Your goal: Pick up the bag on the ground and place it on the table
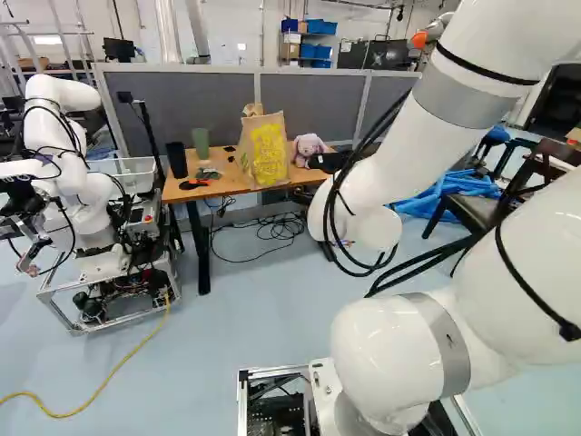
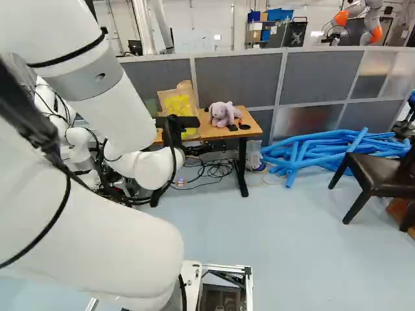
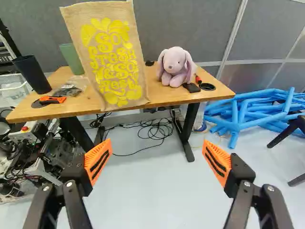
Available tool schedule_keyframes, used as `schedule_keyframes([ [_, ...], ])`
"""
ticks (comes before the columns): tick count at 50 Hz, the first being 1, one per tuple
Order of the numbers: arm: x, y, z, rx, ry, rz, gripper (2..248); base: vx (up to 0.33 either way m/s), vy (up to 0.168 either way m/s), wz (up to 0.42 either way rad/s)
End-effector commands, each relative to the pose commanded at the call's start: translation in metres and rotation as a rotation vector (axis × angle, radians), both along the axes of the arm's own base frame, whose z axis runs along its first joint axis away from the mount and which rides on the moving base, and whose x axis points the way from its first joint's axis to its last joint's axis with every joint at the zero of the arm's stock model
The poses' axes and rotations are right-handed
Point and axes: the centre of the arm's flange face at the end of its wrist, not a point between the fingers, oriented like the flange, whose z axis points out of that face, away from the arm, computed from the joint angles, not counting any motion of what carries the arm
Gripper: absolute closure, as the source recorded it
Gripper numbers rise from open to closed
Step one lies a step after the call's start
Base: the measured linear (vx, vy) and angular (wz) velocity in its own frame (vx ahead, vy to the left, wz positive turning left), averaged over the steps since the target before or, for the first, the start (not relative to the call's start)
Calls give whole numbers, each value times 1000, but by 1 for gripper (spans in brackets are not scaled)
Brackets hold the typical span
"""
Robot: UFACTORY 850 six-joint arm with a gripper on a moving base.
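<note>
Our wrist view shows the whole printed front of the bag [image 3: 114, 57], upright on the table [image 3: 174, 98] at its near edge; in the right base view our arm [image 2: 97, 71] hides the dark cup [image 3: 32, 75]. Only the left base view gives us the yellow cable [image 1: 118, 368]. Our gripper [image 2: 180, 122] is wide open, nothing between its pads. Around the bag we see a green cup [image 3: 72, 58], an orange-handled tool [image 3: 52, 99] and a plush bunny [image 3: 175, 67]. Black cables [image 3: 155, 130] lie below the wooden top, blue tubes [image 2: 324, 149] beyond it, on pale floor [image 2: 285, 240] before grey partitions [image 2: 237, 78]
</note>
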Motion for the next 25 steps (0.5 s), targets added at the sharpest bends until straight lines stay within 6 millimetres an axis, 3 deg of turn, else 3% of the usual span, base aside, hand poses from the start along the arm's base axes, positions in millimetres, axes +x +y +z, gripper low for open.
schedule_keyframes([
  [25,-14,-1,-7,-2,-21,-1,3,0,0,0],
])
